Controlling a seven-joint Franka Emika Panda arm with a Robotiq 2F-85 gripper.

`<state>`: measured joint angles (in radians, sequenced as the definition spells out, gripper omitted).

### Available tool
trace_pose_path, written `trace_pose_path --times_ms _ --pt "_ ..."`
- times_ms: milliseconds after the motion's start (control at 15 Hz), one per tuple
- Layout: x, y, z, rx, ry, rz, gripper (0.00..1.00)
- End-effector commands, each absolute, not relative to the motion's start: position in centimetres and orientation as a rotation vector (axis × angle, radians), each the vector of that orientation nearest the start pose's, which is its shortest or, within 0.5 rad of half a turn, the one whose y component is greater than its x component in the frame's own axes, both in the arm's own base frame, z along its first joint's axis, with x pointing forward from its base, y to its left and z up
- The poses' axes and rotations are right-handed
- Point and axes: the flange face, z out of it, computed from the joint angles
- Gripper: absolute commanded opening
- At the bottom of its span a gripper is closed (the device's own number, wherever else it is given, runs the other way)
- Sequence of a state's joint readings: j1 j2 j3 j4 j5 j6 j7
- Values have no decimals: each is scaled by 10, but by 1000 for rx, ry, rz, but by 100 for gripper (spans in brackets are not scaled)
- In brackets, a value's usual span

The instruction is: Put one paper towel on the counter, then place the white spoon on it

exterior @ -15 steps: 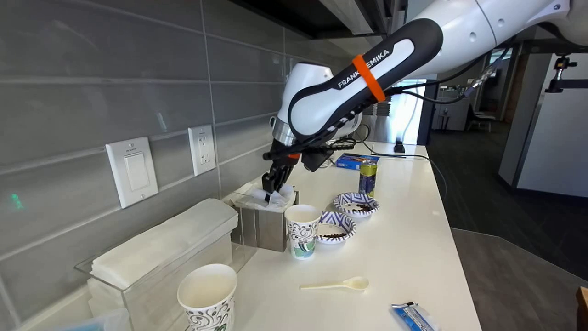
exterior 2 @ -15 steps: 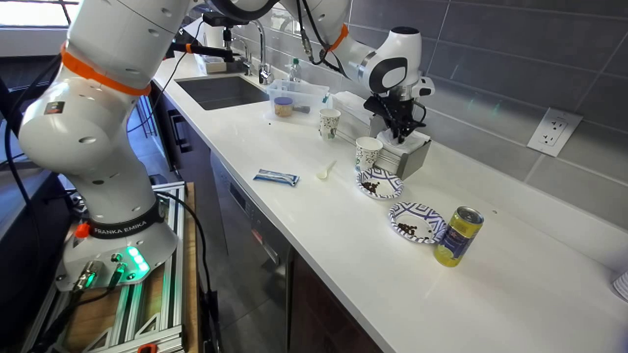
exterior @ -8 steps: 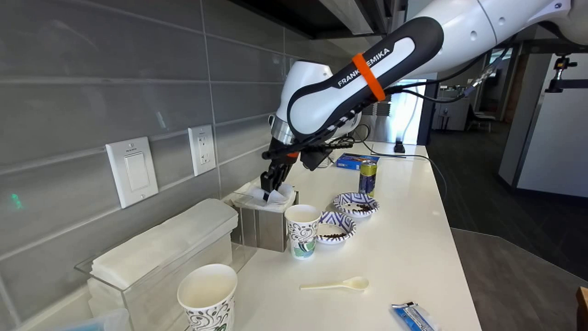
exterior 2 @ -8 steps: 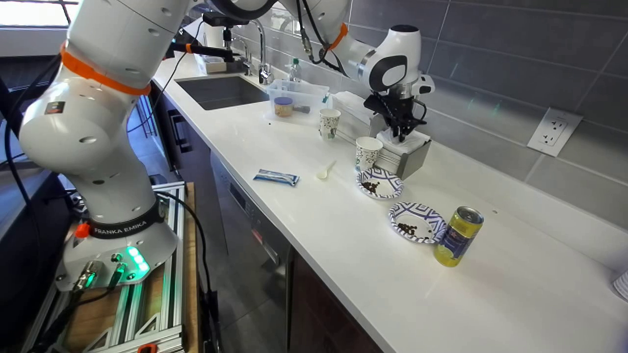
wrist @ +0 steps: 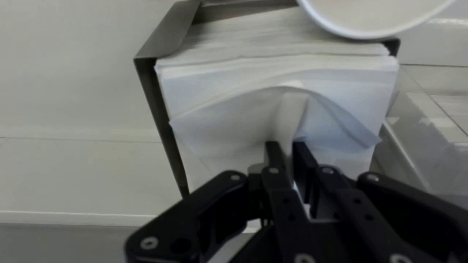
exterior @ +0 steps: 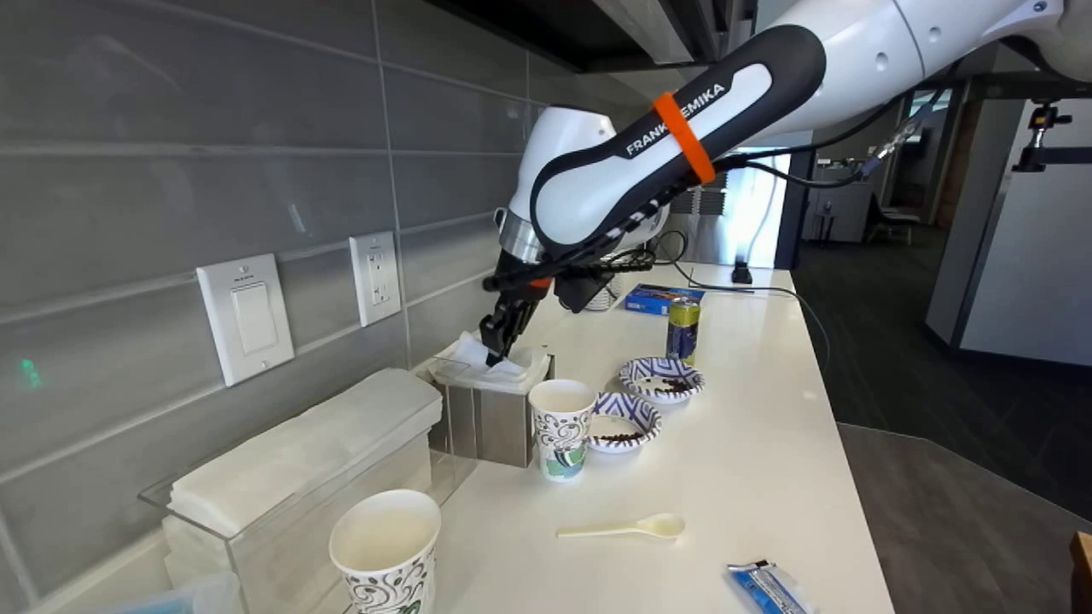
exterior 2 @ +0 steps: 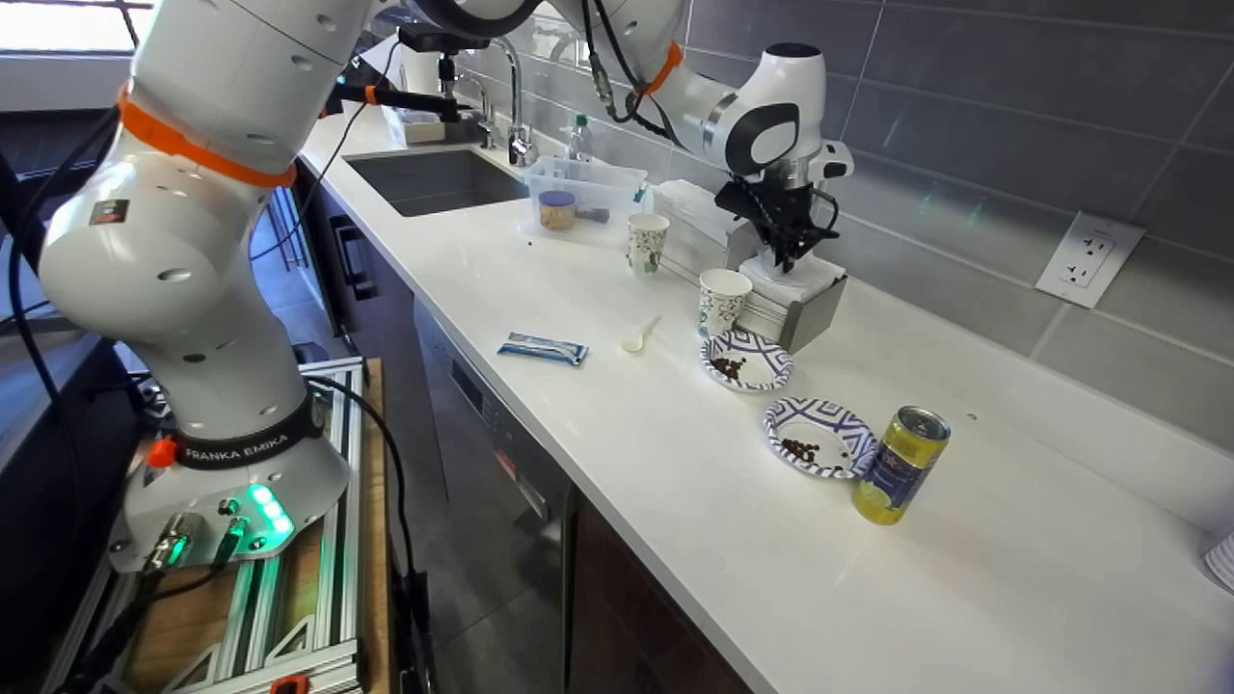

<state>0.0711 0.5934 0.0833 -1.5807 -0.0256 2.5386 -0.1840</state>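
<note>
My gripper [exterior: 494,359] is over the grey metal holder [exterior: 488,426] with a stack of white paper towels. In the wrist view the fingers [wrist: 285,143] are nearly together, with a fold of the top paper towel [wrist: 234,122] pinched between them. The towel's near edge arches up off the stack; the rest still lies on it. The gripper also shows in an exterior view [exterior 2: 789,264]. The white spoon [exterior: 660,525] lies flat on the white counter [exterior: 734,477], in front of the holder; it also shows in an exterior view [exterior 2: 634,342]. It is out of the wrist view.
A paper cup [exterior: 563,435] stands right against the holder; another cup [exterior: 388,554] is nearer the clear stand of folded towels [exterior: 316,443]. Two patterned bowls [exterior 2: 747,361] [exterior 2: 819,437], a can [exterior 2: 901,466] and a wrapped bar [exterior 2: 543,349] are on the counter. The tiled wall is close behind.
My gripper has risen slightly and shifted a little toward the wall. The pinched towel has been drawn up with it. The spoon, cups and bowls have not moved.
</note>
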Motion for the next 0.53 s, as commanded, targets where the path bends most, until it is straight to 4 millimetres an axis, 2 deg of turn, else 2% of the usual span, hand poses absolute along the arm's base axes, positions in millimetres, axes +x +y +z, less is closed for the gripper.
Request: trace_pose_path --times_ms 0,400,467 --pt "720 105 337 -3035 -524 -591 16" --pt "715 109 356 -3050 -525 -607 18" --pt "714 109 360 -3055 -521 -611 14"
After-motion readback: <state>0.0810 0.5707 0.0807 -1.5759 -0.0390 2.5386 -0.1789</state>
